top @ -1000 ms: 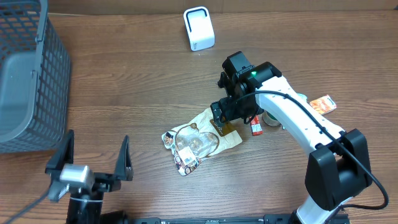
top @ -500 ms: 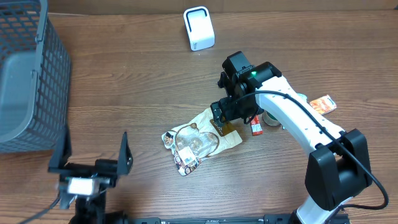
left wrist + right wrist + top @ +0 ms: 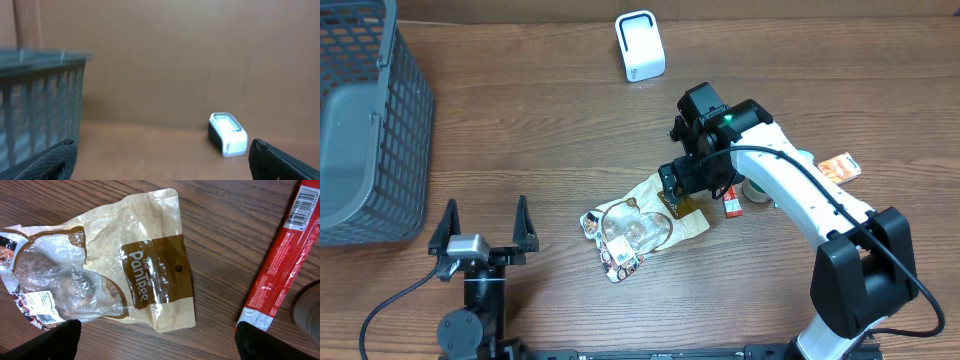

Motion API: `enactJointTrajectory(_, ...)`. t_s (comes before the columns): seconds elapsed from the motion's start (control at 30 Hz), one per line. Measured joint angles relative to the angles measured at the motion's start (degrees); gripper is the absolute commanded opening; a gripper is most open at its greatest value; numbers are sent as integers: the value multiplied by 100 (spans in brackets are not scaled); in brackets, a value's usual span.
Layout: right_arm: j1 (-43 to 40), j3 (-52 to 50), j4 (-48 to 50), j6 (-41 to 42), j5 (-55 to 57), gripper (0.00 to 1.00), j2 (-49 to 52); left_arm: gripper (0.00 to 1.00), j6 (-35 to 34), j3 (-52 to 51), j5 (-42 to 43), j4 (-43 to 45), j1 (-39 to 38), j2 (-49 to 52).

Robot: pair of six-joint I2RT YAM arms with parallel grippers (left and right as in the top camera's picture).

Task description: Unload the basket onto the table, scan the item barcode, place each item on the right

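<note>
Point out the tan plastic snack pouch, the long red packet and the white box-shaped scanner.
Tan plastic snack pouch [image 3: 150,275]: right wrist view, brown printed label.
Long red packet [image 3: 280,265]: right wrist view, mid-length.
White box-shaped scanner [image 3: 640,45]: overhead view, top face.

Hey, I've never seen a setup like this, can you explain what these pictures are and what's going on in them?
Two robot arms sit at a wooden table, each ending in a two-finger gripper. One picture looks down from above; the other two come from cameras on the wrists. The left gripper is open and faces a white scanner and a grey basket. The right gripper, also open, hangs over a brown snack bag beside a red packet. Nothing is held.
</note>
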Motion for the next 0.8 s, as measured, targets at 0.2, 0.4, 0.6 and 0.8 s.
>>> enactJointTrajectory(0.2,0,0,-4,-2,0,100,0,100,-42,-55,-490,-1067,-225,-4)
enactJointTrajectory(0.4,-2,0,-4,0,-2,100,0,100,310,-55,-656,-1541,-378,-2)
enactJointTrajectory(0.6,0,0,-7,2,0,100,0,100,627,-55,-658,-1543,-378,-4)
enactJointTrajectory(0.8,0,0,-2,0,0,100,0,100,745,-55,-656,-1543,-378,-2)
